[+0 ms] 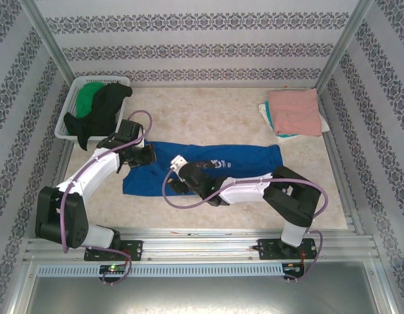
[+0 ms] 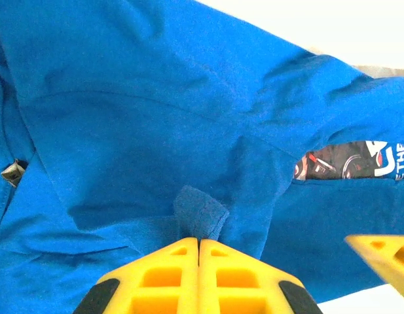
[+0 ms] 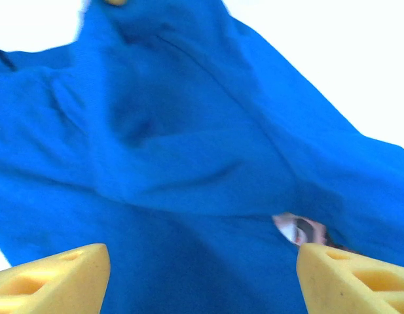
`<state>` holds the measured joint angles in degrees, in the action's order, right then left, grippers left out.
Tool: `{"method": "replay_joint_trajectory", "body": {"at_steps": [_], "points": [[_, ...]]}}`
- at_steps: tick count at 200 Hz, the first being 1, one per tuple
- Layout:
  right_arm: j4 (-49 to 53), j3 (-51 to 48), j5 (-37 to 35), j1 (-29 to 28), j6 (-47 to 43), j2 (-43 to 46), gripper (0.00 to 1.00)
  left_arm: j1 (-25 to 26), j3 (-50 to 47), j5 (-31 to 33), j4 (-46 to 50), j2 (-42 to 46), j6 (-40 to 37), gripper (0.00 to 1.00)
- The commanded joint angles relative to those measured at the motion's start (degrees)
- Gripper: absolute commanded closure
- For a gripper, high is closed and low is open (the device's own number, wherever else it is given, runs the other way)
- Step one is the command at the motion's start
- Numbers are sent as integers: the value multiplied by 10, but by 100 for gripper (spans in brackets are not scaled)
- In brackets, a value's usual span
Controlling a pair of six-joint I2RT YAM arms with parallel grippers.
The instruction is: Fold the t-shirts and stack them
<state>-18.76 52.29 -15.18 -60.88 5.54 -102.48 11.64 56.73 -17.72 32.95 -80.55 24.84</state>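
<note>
A royal-blue t-shirt [image 1: 254, 160] lies spread across the middle of the table, its chest print [image 2: 349, 160] partly showing between folds. My left gripper [image 1: 145, 157] is at the shirt's left end, shut on a pinched fold of the blue cloth [image 2: 199, 216]. My right gripper [image 1: 177, 180] hovers just right of it over the shirt's near-left part, open, with blue cloth [image 3: 188, 150] below its spread fingers [image 3: 57, 275]. A salmon-pink t-shirt [image 1: 294, 110] lies folded at the back right. Green [image 1: 90, 95] and black [image 1: 107, 108] t-shirts sit in the basket.
The white slatted basket [image 1: 65, 112] stands at the back left. The pink shirt rests on other folded light cloth [image 1: 270, 118]. Patterned walls enclose the table on three sides. One yellow finger of the right gripper [image 2: 385, 255] shows in the left wrist view.
</note>
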Motion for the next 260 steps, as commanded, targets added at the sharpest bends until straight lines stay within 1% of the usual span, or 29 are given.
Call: {"method": "replay_joint_trajectory", "body": {"at_steps": [1, 19, 40, 57, 70, 91, 102, 110, 121, 130, 140, 156, 180, 216, 260], "points": [[-28, 41, -5, -19, -22, -39, 25, 1, 20, 8, -8, -7, -13, 100], [-29, 68, 0, -22, -27, -71, 26, 0, 24, 11, -6, -7, -15, 100], [-27, 96, -10, -22, -35, -102, 27, -1, 29, 12, -6, -7, -16, 100], [-17, 122, -44, -20, -37, -129, 27, -2, 34, 5, -3, -10, -16, 100], [-12, 136, -99, -20, -25, -146, 27, -2, 33, 3, -2, -7, -16, 100], [-26, 139, -128, -22, -13, -164, 29, -4, 31, 7, 1, 1, -18, 100], [-25, 146, -136, -22, -13, -171, 31, -6, 32, 7, 3, 3, -19, 100], [-24, 151, -146, -22, -10, -177, 34, -5, 31, 7, 3, 4, -19, 100], [-20, 160, -158, -22, -15, -182, 41, -6, 32, 7, 3, 3, -19, 100], [-16, 164, -173, -22, -16, -183, 49, -6, 33, 7, 4, 3, -20, 100], [-12, 165, -185, -21, -16, -175, 60, -7, 33, 7, 7, 4, -21, 100], [-6, 156, -184, -21, -17, -152, 73, -9, 32, 9, 10, 7, -22, 100], [18, 149, -179, -21, -23, -114, 87, -14, 35, 13, 12, 13, -22, 100], [54, 132, -130, -17, -28, -55, 99, -15, 38, 14, 11, 15, -24, 100], [106, 129, -44, 2, -35, -18, 100, -15, 35, 2, 10, 21, -26, 100]]}}
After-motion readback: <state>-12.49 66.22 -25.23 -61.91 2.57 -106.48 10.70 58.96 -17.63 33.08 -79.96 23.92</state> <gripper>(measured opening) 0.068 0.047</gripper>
